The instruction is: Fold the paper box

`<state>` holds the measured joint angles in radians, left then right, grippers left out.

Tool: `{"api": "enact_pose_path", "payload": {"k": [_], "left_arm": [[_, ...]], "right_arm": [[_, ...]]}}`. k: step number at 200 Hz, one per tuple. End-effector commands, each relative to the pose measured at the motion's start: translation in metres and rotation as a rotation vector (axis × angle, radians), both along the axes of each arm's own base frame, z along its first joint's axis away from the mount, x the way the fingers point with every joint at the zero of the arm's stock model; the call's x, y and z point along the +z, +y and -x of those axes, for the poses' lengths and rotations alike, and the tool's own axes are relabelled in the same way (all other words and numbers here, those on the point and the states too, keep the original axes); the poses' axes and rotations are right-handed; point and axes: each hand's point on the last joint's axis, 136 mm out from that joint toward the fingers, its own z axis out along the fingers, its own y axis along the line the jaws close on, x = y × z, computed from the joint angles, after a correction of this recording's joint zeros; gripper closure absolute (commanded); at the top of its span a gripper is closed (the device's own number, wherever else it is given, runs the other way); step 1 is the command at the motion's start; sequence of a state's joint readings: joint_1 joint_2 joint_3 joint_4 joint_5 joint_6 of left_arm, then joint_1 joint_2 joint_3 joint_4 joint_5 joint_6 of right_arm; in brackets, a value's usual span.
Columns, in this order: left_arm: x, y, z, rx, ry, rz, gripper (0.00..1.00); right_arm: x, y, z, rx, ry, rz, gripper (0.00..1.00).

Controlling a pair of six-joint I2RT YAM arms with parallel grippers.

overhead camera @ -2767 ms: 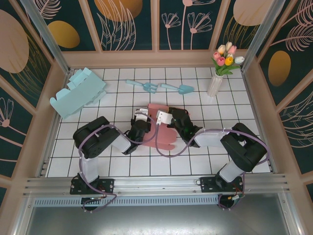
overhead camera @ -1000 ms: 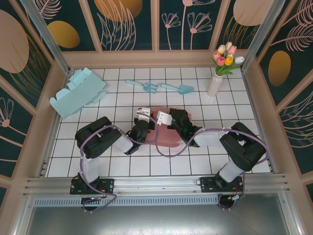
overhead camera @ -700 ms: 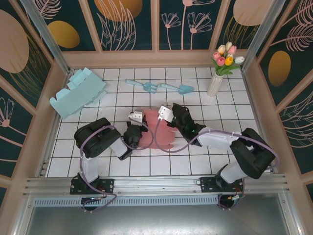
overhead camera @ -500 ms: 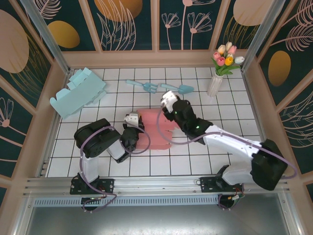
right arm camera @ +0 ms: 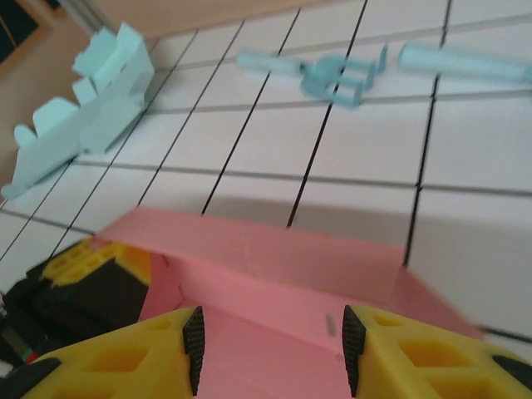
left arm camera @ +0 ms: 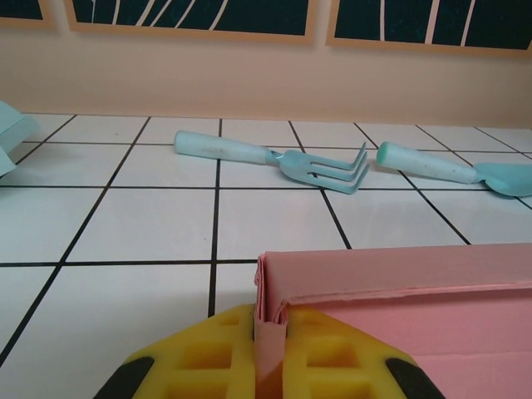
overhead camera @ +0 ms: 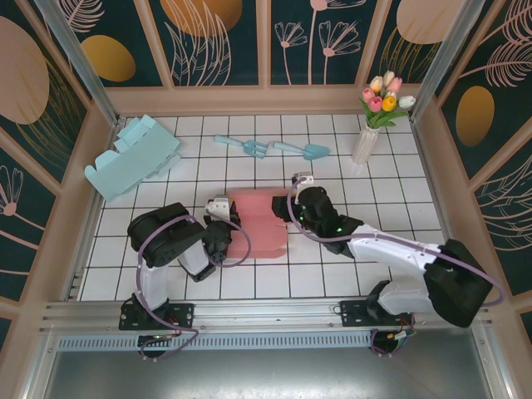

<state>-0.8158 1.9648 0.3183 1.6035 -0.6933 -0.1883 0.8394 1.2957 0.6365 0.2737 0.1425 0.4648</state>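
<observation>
Left jaws pinch pink box (left arm camera: 399, 332) edge; right jaws parted astride it.

box (overhead camera: 262, 229): matt pink paper | table (overhead camera: 316, 276): glossy white tile | pads (left arm camera: 199, 359): yellow plastic

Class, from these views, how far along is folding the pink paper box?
Done: the pink paper box has one folded-over edge. In hand: the left gripper pinches that edge; the right gripper hovers open above it. Left: it lies low, not yet box-shaped.
</observation>
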Motion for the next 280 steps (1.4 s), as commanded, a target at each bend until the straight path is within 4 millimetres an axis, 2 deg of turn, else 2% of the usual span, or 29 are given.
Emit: {"api": "enact_pose_path", "payload": {"k": [1, 18, 38, 83, 105, 125, 205, 261, 280], "left_arm": [[0.021, 0.002, 0.002, -0.002, -0.098, 0.135, 1.0], [0.022, 0.001, 0.002, -0.008, -0.098, 0.145, 1.0], [0.022, 0.002, 0.002, -0.005, -0.098, 0.145, 1.0], [0.02, 0.002, 0.003, -0.007, -0.093, 0.141, 1.0], [0.023, -0.003, 0.004, -0.044, -0.094, 0.156, 1.0], [0.023, -0.011, 0.005, -0.085, -0.092, 0.163, 1.0], [0.022, -0.026, 0.005, -0.152, -0.089, 0.171, 1.0], [0.024, -0.027, 0.006, -0.159, -0.09, 0.18, 1.0], [0.024, -0.026, 0.005, -0.153, -0.09, 0.188, 1.0]], "right_arm": [[0.011, 0.027, -0.002, 0.054, 0.021, -0.158, 0.49], [0.001, 0.029, -0.006, 0.044, 0.052, -0.191, 0.48], [-0.002, 0.023, -0.013, 0.008, 0.065, -0.226, 0.47], [-0.014, -0.006, -0.021, -0.084, 0.074, -0.207, 0.45], [-0.02, -0.025, -0.029, -0.125, 0.089, -0.258, 0.45], [-0.019, -0.031, -0.032, -0.117, 0.102, -0.312, 0.46], [-0.016, -0.035, -0.044, -0.114, 0.135, -0.431, 0.48], [-0.04, -0.037, -0.048, -0.146, 0.19, -0.37, 0.57], [-0.05, -0.04, -0.046, -0.155, 0.202, -0.351, 0.64]]}}
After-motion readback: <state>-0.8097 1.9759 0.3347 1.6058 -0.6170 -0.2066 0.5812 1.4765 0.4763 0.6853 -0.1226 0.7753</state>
